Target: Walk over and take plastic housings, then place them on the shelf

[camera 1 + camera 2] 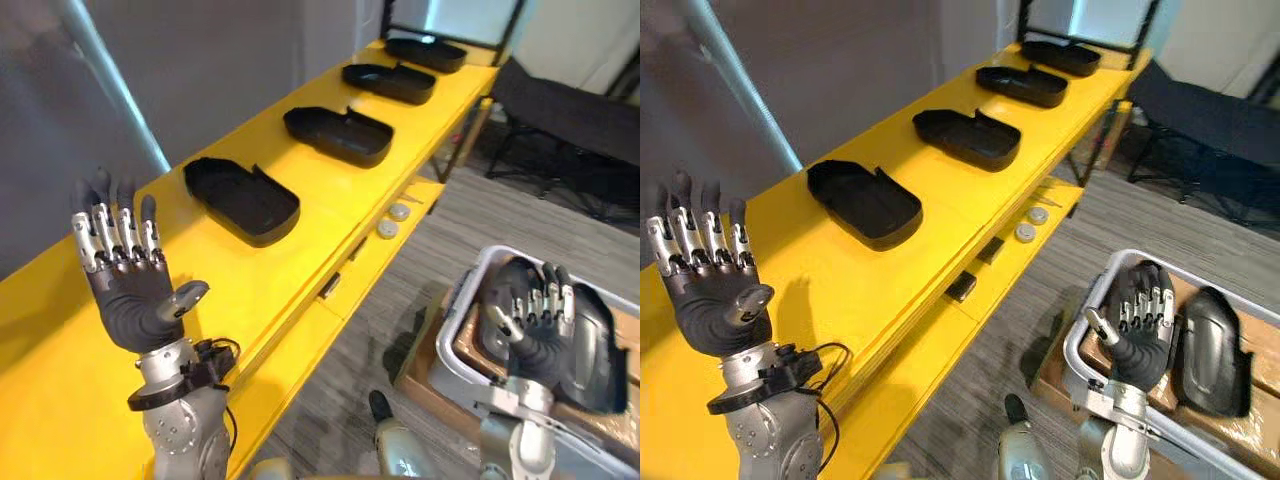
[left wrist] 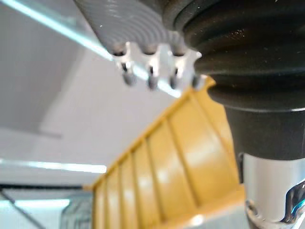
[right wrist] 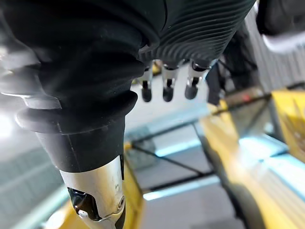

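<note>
Yellow shelf (image 1: 330,185) holds black housings (image 1: 243,200); left hand (image 1: 135,295) spread empty, right hand (image 1: 1137,335) likewise, seemingly above grey bin (image 1: 1088,302).

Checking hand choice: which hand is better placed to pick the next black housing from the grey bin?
Right, likely. The right hand hangs open over the grey plastic bin, beside a black plastic housing lying in it. The left hand is open above the yellow shelf, away from the bin.

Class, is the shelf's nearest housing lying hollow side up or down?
Hollow side up: the housing shows a raised rim around a sunken inside.
</note>
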